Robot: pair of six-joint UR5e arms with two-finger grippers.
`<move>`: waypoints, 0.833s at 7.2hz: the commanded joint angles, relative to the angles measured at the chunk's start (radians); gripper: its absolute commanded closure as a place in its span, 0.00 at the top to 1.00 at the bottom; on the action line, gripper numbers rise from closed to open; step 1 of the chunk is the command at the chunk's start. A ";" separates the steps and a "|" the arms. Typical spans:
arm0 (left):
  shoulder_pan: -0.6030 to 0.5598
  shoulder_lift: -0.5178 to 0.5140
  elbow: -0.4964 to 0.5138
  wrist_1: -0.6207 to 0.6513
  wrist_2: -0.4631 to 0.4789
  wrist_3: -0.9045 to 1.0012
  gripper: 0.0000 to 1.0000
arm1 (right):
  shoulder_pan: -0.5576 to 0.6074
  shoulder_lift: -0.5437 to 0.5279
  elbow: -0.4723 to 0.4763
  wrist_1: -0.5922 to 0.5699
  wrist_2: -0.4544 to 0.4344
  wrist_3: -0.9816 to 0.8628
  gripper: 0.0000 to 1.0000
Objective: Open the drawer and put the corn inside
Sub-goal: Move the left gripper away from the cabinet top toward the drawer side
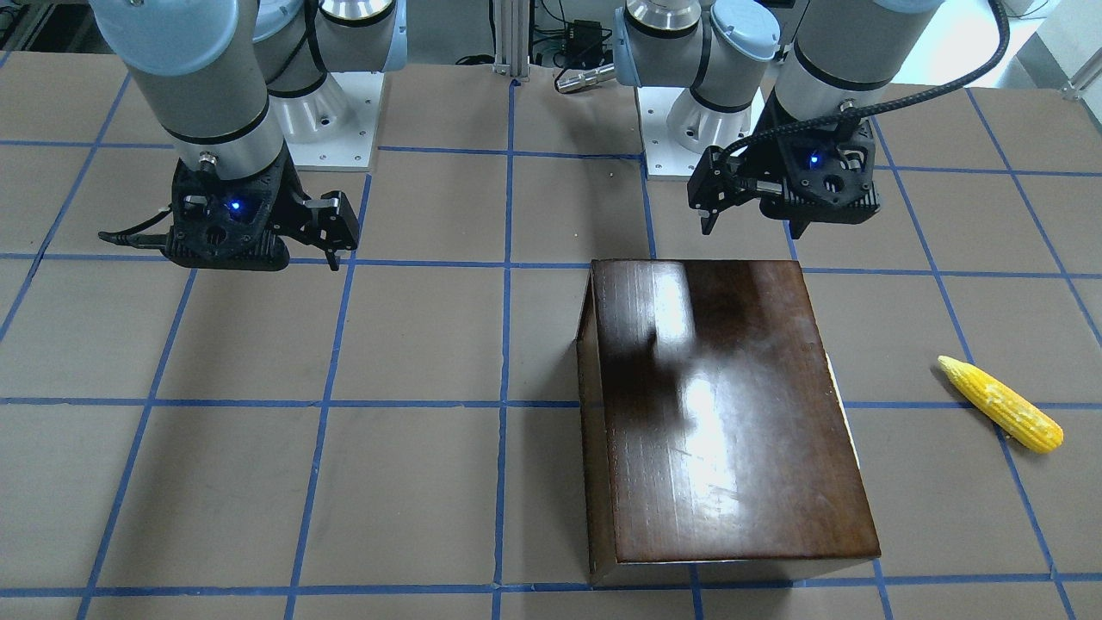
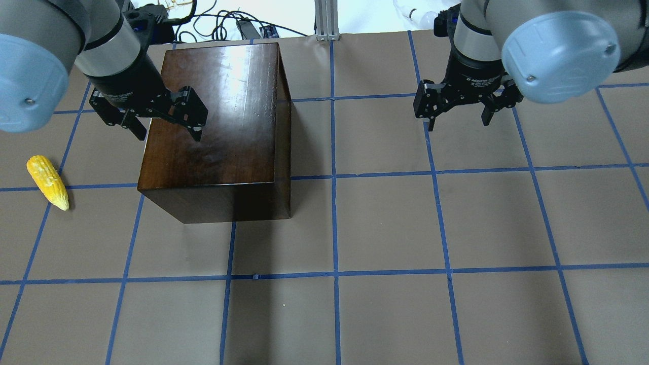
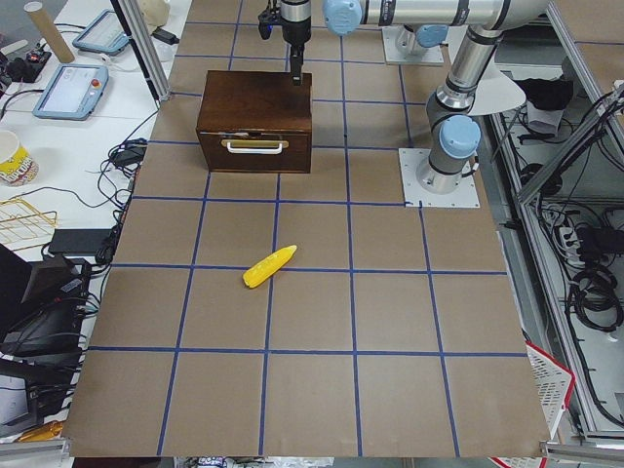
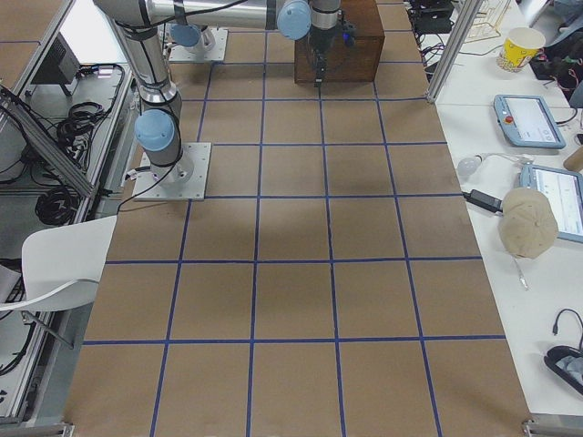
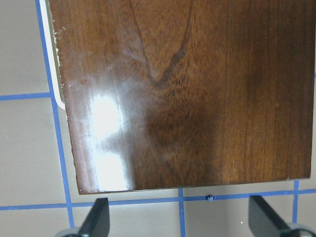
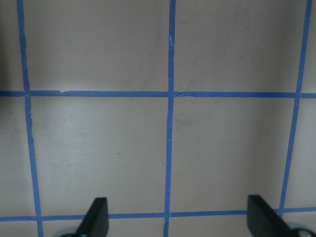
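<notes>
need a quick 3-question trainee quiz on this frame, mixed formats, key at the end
1. True or false: the left gripper and the right gripper are both open and empty.
2. The bright yellow corn cob lies: A) on the brown taped-grid table, to the robot's left of the glossy dark-brown wooden box; B) on the box's top; C) between the right gripper's fingers.
3. In the exterior left view, is the box's dark-fronted drawer pulled out or shut?

Key: 1 true. 2 A. 3 shut; no pale tray shows in front of the box.
</notes>
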 commanded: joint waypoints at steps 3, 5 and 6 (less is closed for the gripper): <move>-0.015 0.028 -0.007 -0.028 -0.001 0.001 1.00 | 0.000 0.000 0.000 -0.001 0.000 0.000 1.00; -0.014 0.020 -0.009 -0.028 -0.046 0.001 1.00 | 0.000 0.000 0.000 -0.001 0.000 0.000 1.00; -0.014 0.028 -0.006 -0.028 -0.046 0.009 1.00 | 0.000 0.000 0.000 -0.001 0.000 0.000 1.00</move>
